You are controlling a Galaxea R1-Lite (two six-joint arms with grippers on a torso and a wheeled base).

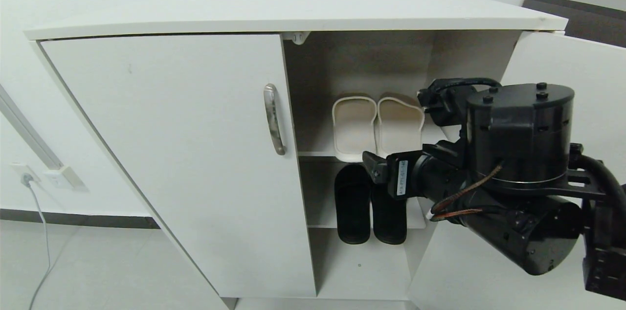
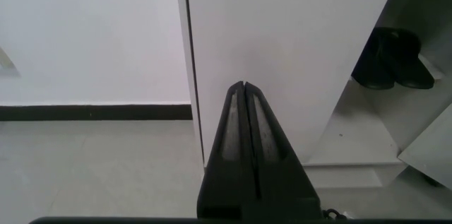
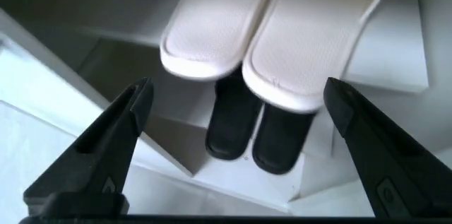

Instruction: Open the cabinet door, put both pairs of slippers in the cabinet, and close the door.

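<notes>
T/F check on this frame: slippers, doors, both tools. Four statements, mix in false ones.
1. The white slippers sit on the shelf above the black slippers. True.
2. The right tool is shut on a black slipper. False: it is open and holds nothing, in front of the shelves.
3. The left tool is shut. True.
4. Both cabinet doors are closed. False: the left door is closed, the right door stands open.

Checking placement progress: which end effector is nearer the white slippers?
Right. The right end effector hangs open just before the white slippers; the left end effector is shut, facing the closed door.
</notes>
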